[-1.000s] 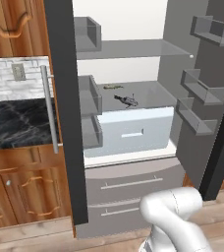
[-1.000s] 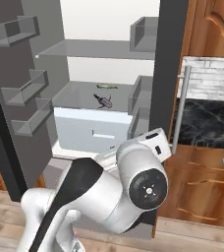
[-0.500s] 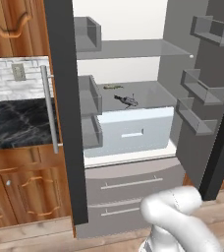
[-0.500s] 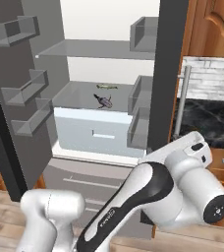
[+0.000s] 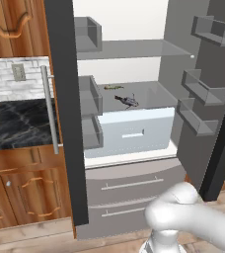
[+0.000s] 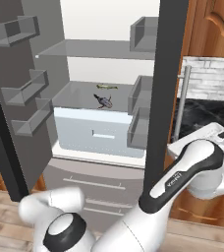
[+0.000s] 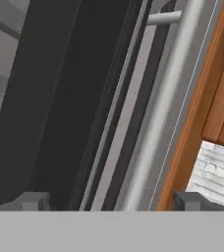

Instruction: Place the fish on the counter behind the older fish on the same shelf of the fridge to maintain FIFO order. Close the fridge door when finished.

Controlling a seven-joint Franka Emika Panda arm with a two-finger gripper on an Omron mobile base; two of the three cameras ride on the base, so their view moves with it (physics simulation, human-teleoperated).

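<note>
The gripper point(image 7: 112, 202) is spread wide and empty; the door handle point(image 7: 160, 106) runs as a long bar up the frame's middle, between the fingertips (closing seems next). Both fish point(image 5: 127, 100) lie on the shelf point(image 5: 151, 95), centre frame.

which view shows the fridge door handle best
The hand view: the handle runs large and close between the open gripper tips. The left base view shows only the other door's handle; the right base view shows this one partly hidden by the arm.
</note>
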